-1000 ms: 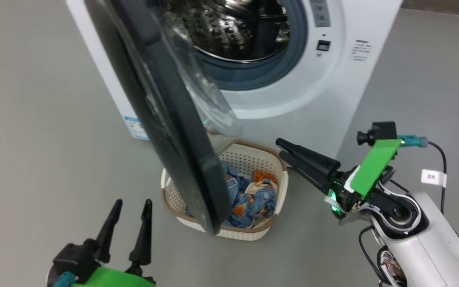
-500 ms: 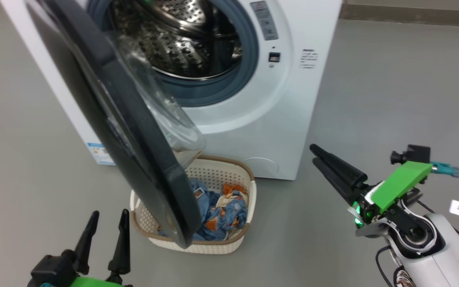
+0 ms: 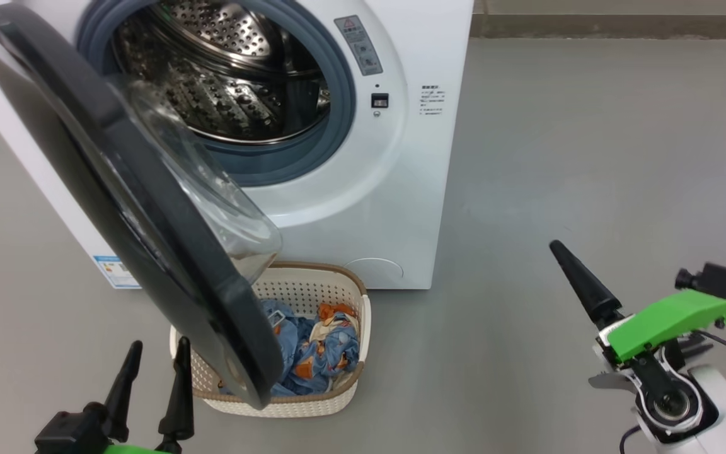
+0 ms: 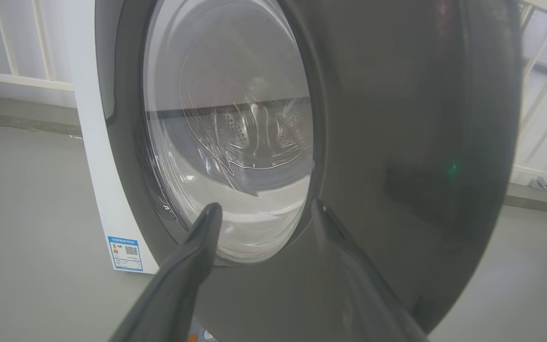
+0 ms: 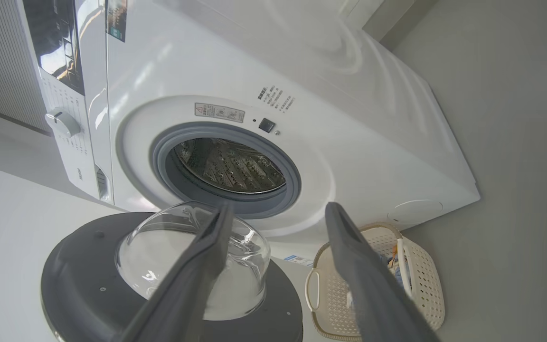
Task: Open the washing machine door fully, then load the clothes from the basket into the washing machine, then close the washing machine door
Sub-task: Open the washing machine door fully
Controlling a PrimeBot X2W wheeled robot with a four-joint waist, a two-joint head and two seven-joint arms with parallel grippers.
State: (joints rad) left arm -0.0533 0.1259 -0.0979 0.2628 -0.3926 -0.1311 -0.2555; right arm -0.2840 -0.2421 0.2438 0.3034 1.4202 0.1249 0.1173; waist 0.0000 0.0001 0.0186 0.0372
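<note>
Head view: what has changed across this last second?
The right gripper drew back rightward from beside the basket, jaws open. The whole view shifted too. The washing machine door still hangs part-open over the basket, clothes inside; left gripper unchanged.

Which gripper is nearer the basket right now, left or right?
Left. The left gripper is just left of the basket, with the washing machine door hanging between them; the right gripper is far off to its right, above the floor.
</note>
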